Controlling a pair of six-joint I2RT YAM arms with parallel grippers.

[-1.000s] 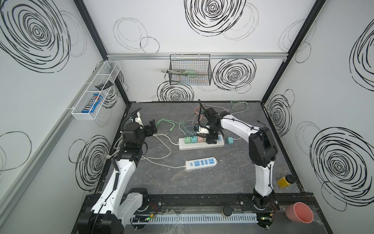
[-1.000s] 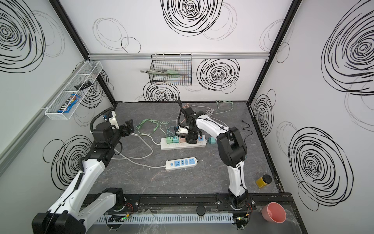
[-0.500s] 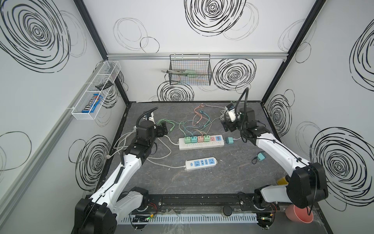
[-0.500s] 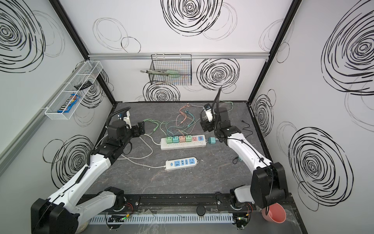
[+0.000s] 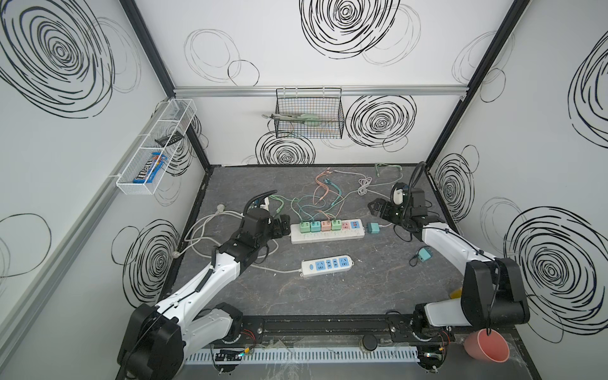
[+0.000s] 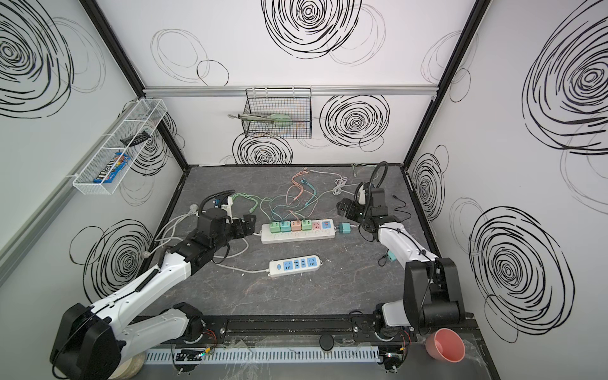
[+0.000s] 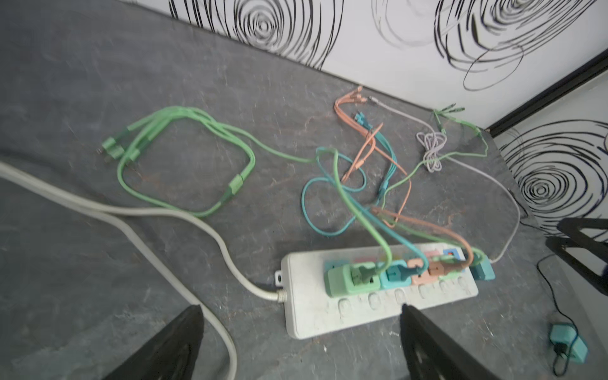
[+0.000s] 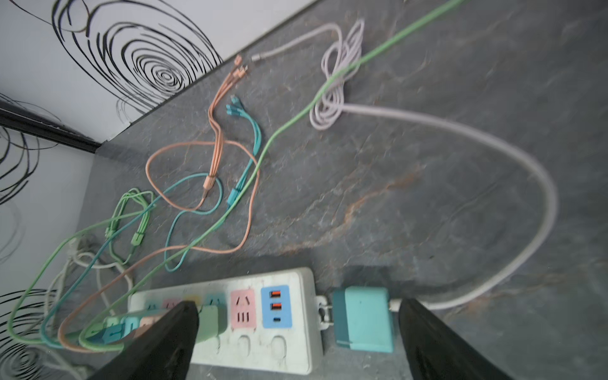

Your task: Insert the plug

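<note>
In both top views: teal plug (image 5: pixel 373 228) (image 6: pixel 344 228) flat on the gray surface (image 5: pixel 329 296), prongs right at the right end of the long power strip (image 5: pixel 329 236) (image 6: pixel 297 235), in no socket. At the strip's other end, left pincer (image 5: pixel 283 226) (image 6: pixel 249 223) spread wide, empty. Behind the plug, right pincer (image 5: pixel 373 208) (image 6: pixel 343 207) raised, likewise wide and empty. Nearer the front, a second power strip (image 5: pixel 326 264).

From the left wrist: fingers (image 7: pixel 164 345) wide apart over the strip's cord end; teal plug (image 7: pixel 482 274) at the far end.

From the right wrist: fingers (image 8: pixel 158 342) wide apart, teal plug (image 8: pixel 362 319) lying between them.
</note>
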